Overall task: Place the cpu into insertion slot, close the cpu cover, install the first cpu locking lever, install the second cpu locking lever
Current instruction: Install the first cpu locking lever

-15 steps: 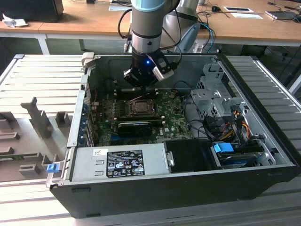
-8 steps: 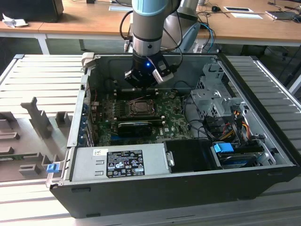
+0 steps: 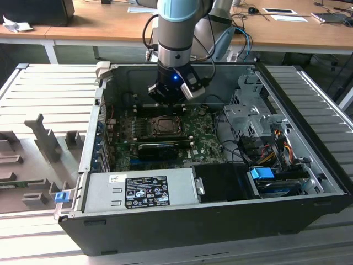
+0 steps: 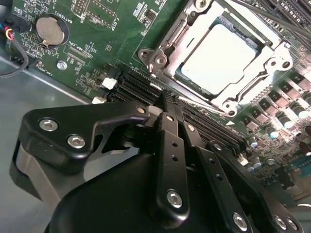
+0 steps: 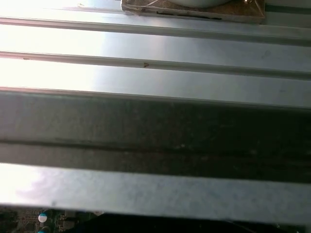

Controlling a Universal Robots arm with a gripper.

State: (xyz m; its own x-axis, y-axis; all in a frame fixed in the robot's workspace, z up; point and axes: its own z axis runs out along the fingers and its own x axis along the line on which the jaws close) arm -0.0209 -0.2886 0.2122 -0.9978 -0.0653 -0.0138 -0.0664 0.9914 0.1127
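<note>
The cpu [image 4: 221, 58] already sits in the insertion slot [image 4: 182, 80] with the cpu cover [image 4: 194, 41] down over its edges to keep it in place, while the gripper [image 4: 171, 109], fingers pressed together and holding nothing, hangs just beside it.

No legible print on power-supply label [image 3: 146, 191]; motherboard [image 4: 97, 48]

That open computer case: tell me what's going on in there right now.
A single robot arm reaches into the open black computer case, its black end effector hanging just above the green motherboard beside the socket. The fingers are together and hold nothing. The pale silvery square cpu already sits in its slot, with the silvery metal cpu cover lying flat around it.
</note>
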